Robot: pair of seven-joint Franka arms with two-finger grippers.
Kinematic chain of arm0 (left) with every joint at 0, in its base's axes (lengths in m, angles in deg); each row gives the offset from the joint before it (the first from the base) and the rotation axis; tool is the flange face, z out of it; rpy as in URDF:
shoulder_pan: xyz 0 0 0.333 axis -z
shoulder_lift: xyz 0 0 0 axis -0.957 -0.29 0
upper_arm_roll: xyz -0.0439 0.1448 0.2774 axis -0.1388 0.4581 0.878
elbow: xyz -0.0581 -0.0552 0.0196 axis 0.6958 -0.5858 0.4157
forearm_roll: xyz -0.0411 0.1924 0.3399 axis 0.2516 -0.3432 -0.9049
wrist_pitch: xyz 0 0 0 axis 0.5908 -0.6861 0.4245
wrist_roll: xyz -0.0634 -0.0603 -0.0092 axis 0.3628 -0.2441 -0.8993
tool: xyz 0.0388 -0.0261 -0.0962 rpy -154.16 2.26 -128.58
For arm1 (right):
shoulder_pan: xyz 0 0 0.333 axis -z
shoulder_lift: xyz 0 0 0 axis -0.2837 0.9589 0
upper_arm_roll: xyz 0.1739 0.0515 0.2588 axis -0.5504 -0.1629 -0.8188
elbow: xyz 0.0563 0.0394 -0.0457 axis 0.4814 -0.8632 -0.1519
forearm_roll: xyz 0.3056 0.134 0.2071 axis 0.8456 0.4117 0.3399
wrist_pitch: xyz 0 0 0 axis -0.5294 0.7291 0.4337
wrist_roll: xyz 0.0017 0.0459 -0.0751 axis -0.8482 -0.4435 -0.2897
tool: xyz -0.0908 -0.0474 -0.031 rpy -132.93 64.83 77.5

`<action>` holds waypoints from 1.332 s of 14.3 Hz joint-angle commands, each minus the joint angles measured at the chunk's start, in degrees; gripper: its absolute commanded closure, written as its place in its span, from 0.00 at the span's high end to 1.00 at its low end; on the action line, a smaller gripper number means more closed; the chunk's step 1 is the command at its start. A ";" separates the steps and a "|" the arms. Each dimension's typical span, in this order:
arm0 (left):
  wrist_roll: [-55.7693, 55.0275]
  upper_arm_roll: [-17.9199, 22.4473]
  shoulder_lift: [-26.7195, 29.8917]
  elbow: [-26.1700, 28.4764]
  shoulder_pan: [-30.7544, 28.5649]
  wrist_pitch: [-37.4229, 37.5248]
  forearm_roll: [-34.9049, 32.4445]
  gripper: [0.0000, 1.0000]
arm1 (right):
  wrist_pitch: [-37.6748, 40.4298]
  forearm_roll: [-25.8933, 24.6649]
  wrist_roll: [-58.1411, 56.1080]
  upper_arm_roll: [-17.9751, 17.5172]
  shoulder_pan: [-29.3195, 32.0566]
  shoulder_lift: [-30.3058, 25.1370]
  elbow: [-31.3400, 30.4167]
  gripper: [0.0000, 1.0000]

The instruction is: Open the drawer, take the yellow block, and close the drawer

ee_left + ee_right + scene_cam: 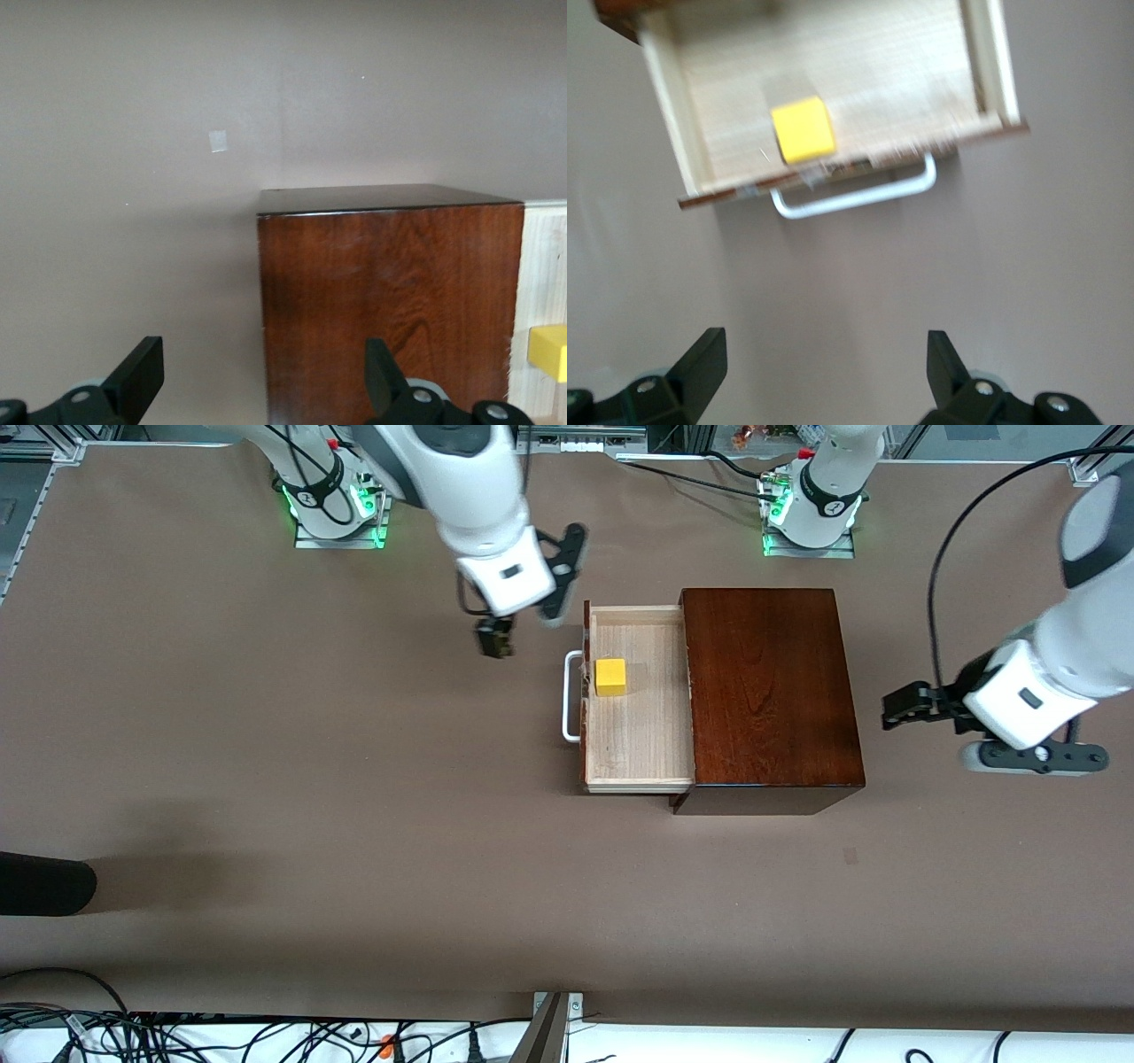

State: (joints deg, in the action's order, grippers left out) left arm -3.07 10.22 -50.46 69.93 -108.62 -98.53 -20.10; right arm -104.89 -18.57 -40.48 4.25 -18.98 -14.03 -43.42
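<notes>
The right hand (496, 638) hangs empty over the bare surface (266, 779), just off the drawer's handle end and toward the edge where the robot bases stand. In the front view its fingers look close together from above, so that view alone does not settle their spread. The drawer (638, 753) stands pulled well out of the wooden box (771, 691), its white handle (571, 695) pointing toward the right arm's end of the surface. The yellow block (610, 677) sits inside on the pale floor, close to the drawer front. The left hand (912, 707) is in motion, empty, over the surface beside the box, toward the left arm's end.

The left wrist view shows its own fingers (142, 372) spread wide with nothing between them, facing the box's dark side (390, 301); a sliver of the block (549, 351) shows at the frame's edge.

The right wrist view shows its fingers (700, 359) wide apart and empty, with the drawer (833, 88), handle (859, 193) and block (803, 130) ahead.

So, by my reading, opening is done. Taking the block and closing the drawer are left.
</notes>
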 commanded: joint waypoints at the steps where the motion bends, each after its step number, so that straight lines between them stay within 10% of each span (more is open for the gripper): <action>1: 11.02 17.63 10.14 1.91 8.37 0.69 9.88 1.00 | -0.64 -0.47 -8.07 -1.29 -0.83 7.90 10.06 1.00; 8: 13.60 47.73 18.77 2.53 34.83 6.57 13.43 1.00 | -7.93 -3.90 -8.00 -1.21 -5.06 16.07 10.52 1.00; 19: 13.25 50.92 20.45 3.50 41.72 7.28 13.25 1.00 | -13.21 -10.76 -3.25 -0.86 -9.89 23.64 10.52 1.00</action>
State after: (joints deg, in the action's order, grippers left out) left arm 9.87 60.46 -31.31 71.93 -67.23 -90.67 -7.70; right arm -117.88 -28.09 -44.36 3.22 -28.36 7.58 -35.20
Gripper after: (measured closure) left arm 0.000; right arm 0.000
